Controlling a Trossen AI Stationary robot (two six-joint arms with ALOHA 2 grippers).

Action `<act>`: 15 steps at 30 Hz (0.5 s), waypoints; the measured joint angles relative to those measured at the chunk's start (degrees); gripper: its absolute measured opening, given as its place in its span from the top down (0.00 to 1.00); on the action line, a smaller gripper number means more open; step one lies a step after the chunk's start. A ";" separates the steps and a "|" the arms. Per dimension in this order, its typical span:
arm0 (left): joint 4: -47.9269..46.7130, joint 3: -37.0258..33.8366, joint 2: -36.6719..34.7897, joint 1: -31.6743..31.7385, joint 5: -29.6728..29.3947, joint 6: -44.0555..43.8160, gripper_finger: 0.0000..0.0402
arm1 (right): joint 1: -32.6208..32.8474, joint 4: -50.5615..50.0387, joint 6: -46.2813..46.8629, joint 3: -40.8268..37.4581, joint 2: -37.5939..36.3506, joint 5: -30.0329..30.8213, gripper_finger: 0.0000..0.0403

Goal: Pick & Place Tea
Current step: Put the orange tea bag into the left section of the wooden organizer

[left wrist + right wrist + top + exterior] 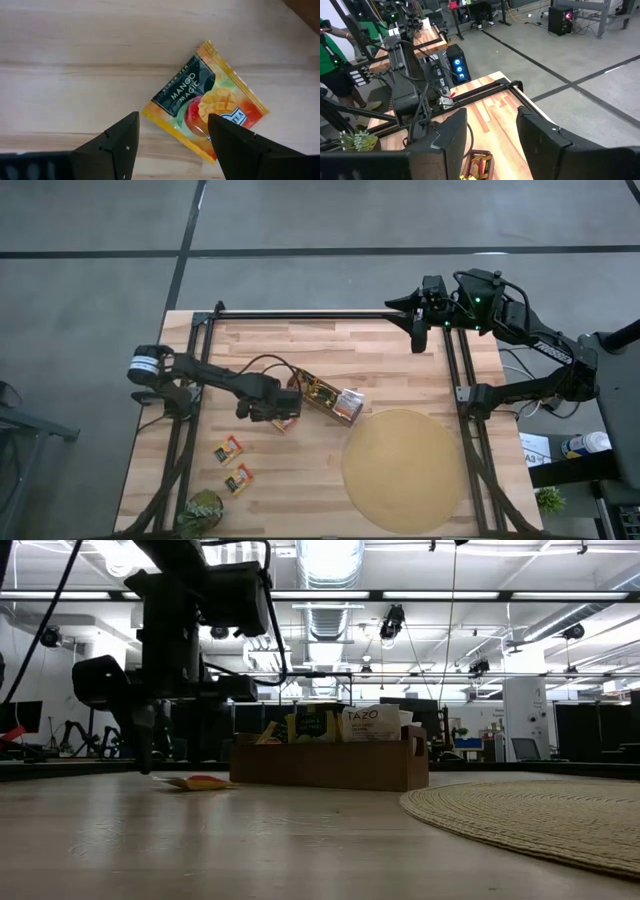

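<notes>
An orange-yellow tea sachet marked "Mango Magic" lies flat on the wooden table, just beside the brown box. My left gripper is open low over it, one finger on each side of its near corner. In the high view the gripper covers most of this sachet; the low view shows the sachet flat on the table beside the fingers. Two more sachets lie flat toward the near left. More sachets stand upright in the box. My right gripper waits open at the far right.
A big round tan mat covers the near right of the table. A small potted plant stands at the near left corner. Black frame rails run along the far, left and right edges. Bare wood lies between the box and the far rail.
</notes>
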 joint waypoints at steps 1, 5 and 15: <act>-0.04 0.00 0.00 0.09 -0.01 0.27 0.43 | 0.00 0.00 -0.26 0.00 0.00 0.02 0.58; -0.37 -0.17 0.04 0.60 -0.29 1.40 0.43 | -0.01 -0.04 -0.88 0.00 0.00 0.02 0.58; 0.61 -1.53 3.23 2.91 0.23 6.60 0.43 | 0.01 -0.57 -2.41 -0.02 0.09 0.00 0.58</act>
